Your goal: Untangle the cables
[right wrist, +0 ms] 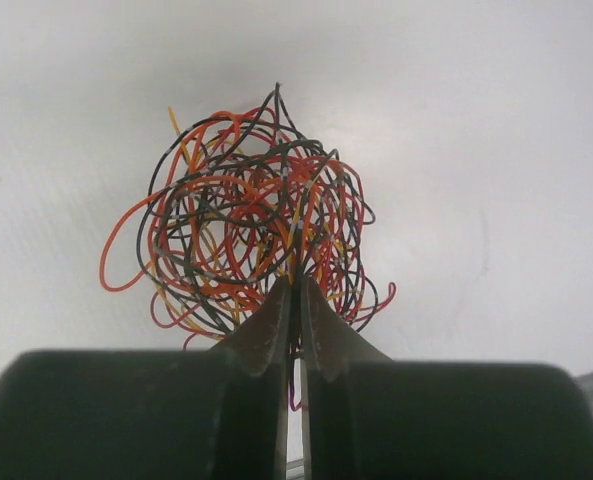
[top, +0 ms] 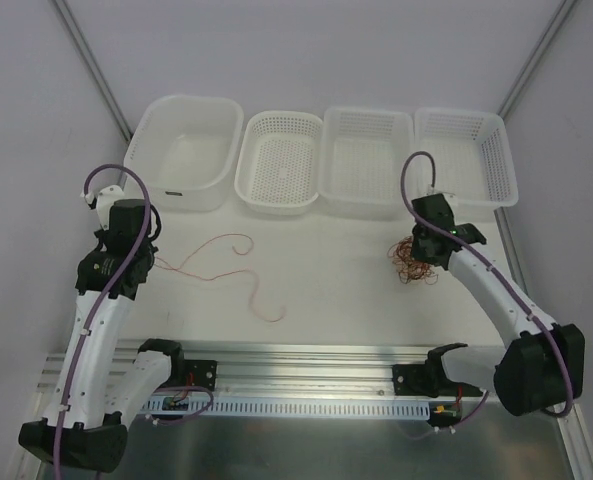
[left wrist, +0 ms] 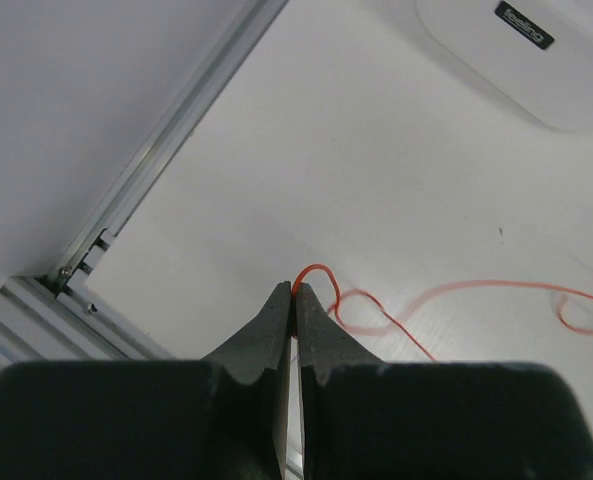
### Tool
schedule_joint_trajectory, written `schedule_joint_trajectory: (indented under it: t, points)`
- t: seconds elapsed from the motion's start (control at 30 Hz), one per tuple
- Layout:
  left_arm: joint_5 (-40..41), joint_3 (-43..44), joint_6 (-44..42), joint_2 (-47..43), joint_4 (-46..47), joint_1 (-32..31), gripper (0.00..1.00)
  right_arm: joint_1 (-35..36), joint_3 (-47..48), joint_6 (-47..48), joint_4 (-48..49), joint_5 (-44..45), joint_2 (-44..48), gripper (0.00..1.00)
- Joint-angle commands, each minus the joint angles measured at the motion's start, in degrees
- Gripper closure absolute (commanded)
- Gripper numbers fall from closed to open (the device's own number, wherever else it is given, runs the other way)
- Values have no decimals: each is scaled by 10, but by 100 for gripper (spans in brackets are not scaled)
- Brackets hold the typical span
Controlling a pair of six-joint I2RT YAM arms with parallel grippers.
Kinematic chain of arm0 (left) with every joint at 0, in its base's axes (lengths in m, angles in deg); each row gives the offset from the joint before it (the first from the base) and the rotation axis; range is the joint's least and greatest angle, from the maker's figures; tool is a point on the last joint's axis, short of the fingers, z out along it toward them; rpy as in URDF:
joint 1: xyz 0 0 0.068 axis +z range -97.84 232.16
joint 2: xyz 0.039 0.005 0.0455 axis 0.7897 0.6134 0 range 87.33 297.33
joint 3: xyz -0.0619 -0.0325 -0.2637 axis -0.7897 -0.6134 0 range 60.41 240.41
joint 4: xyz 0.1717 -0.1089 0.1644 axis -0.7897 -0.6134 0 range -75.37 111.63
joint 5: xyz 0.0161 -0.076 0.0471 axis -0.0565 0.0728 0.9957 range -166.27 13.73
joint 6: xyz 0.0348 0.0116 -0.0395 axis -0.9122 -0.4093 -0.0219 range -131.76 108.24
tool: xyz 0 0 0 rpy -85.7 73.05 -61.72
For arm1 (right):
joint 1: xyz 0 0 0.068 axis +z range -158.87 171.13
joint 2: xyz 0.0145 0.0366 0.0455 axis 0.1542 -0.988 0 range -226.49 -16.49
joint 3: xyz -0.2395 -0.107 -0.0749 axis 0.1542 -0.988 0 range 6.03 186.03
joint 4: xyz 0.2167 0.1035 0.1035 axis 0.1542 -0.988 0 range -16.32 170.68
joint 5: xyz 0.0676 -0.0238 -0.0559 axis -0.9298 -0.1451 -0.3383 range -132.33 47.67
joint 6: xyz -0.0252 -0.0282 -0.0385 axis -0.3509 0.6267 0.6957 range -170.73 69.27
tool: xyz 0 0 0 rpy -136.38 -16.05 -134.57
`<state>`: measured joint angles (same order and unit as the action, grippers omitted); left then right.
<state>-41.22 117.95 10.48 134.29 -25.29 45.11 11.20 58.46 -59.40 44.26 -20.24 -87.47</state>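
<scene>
The left gripper [left wrist: 294, 291] has its two fingers pressed together, and it pinches one loose cable [left wrist: 506, 283] right at the fingertips. A small red-orange loop of this cable stands out just beyond the tips. From there the cable runs away over the white table [top: 326, 290] in soft curves towards the middle, and all of it lies flat on the surface except the part that hangs from the fingertips. In the top view it lies to the right of the left gripper, near the left arm [top: 101, 310] and well apart from the right arm [top: 496, 290].

The right gripper [right wrist: 296, 286] is also closed, with its fingers meeting on the near edge of the tangle [right wrist: 246, 220]. The tangle is directly in front of these fingers and touches them. It is a round bunch of very thin cables in red, orange and black, with a few yellowish ones. How many cables are inside it, I cannot tell, because they cross one another too many times.

So I count one loose cable and one tangle, and between them is a wide stretch of table. There are two arms and two grippers, and each gripper holds one of the two things.

At the far edge of the table four white containers stand in a row: one tub [top: 186, 150] with solid walls at the left, then three perforated baskets [top: 278, 165] beside it. The tangle lies near the front of the two baskets on the right.
</scene>
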Motion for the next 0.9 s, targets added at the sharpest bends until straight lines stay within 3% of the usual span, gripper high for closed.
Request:
schedule_joint_trajectory:
  t: [0.0, 0.1, 0.23, 0.53, 0.73, 0.87]
  points:
    - [20, 38, -37, 14, -9, 35, 100, -67, 42, 31, -51, -25, 57, 99]
    - [2, 49, -37, 24, -5, 39, 100, -88, 86, 47, -75, -42, 79, 99]
    - [-94, 52, -31, 19, 7, 39, 100, -87, 98, 44, -74, -133, 89, 99]
    - [-198, 130, -58, -5, 17, 39, 100, -37, -28, -13, 43, -240, 57, 89]
    - [-295, 258, -67, 23, 15, 39, 100, -3, -69, -23, 87, -261, 1, 60]
    - [-329, 362, -64, 78, 16, 39, 100, 9, -57, -7, 72, -241, 17, 29]
